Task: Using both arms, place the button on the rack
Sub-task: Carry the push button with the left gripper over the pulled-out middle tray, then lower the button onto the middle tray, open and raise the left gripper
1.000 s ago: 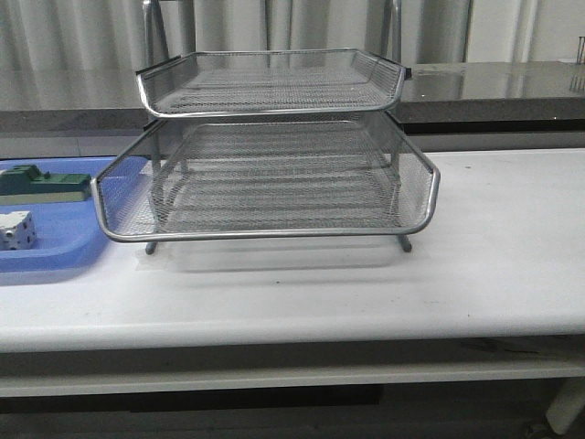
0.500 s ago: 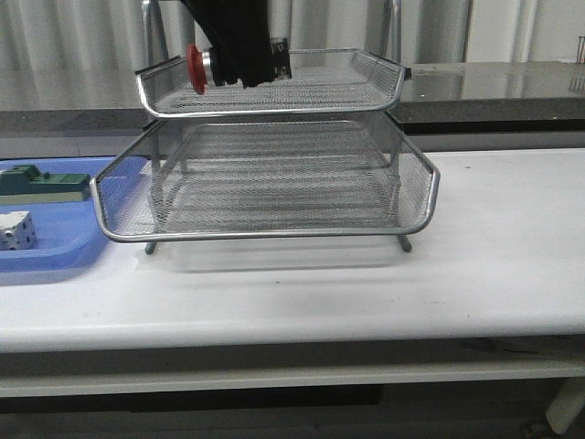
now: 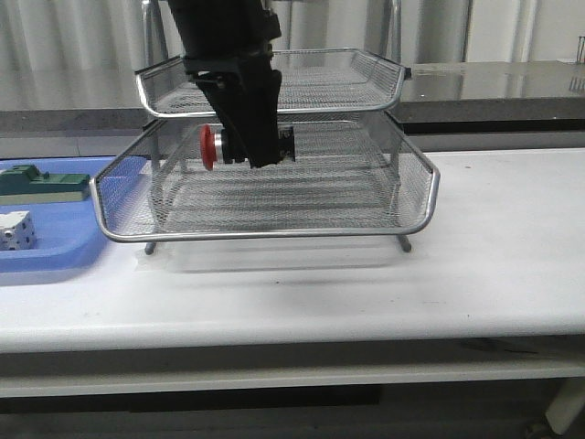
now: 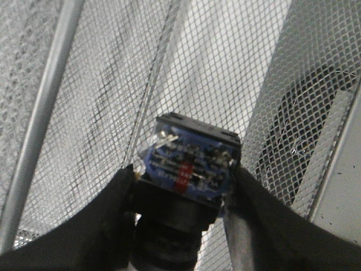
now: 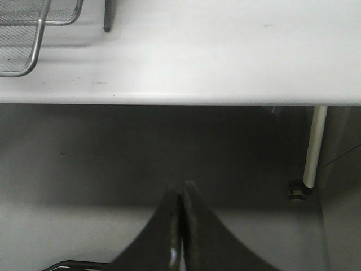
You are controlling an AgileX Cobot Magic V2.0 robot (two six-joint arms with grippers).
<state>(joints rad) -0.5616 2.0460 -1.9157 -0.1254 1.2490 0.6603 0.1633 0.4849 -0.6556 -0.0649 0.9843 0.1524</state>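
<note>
**Left gripper holds button at the rack's lower tray**

Left gripper (image 3: 251, 151) is closed on the button (image 3: 239, 146) and hangs inside the rack (image 3: 274, 174), at the height of the lower tray. The button lies sideways: its red cap points to the left side of the front view, and its body is between the black fingers (image 4: 98, 226). From the left wrist view, the blue end of the button (image 4: 189, 166) shows above wire mesh. Right gripper (image 5: 180, 226) is higher than the edge of the table (image 5: 225, 62), with its two fingers pressed together and nothing between them. A blue bin (image 3: 55, 247) stands left of the rack.
</note>
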